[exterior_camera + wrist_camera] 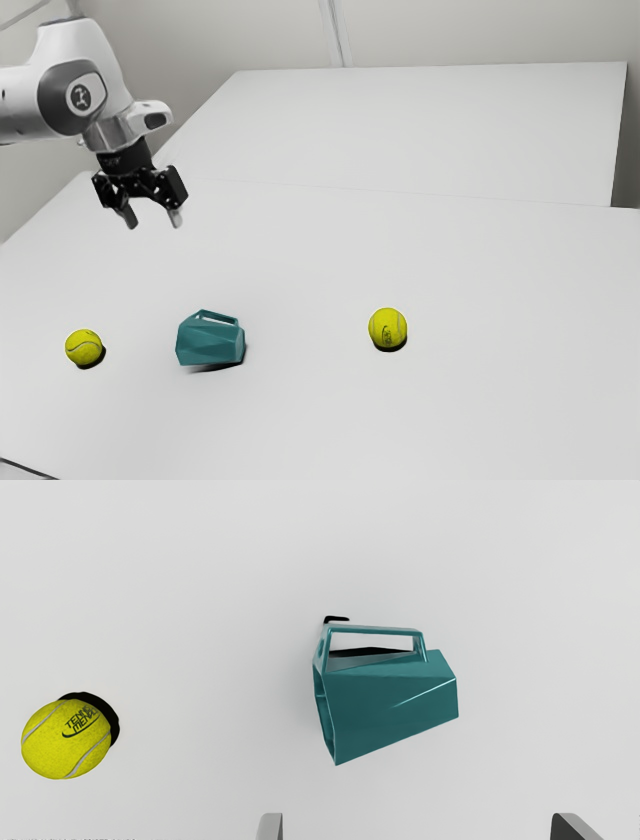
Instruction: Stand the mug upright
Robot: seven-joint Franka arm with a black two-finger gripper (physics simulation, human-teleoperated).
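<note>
Readable print on the wrist view's tennis ball (65, 740): "TENNIS", above a second word beginning "MEN", remainder unclear. The arm (75, 90) carries a round emblem with an illegible mark. The mug (390, 700) lies on its side on the table (480, 410), between the exterior view's left ball (84, 348) and right ball (387, 328). Its long axis runs roughly level with the tabletop; the wider open mouth faces the printed ball, the narrower base faces away. Body: glossy teal, faceted, tapered, with an angular loop handle (375, 629). Balls: yellow felt, pale seams. Gripper (153, 222): fingers parted, nothing held, above the table.
</note>
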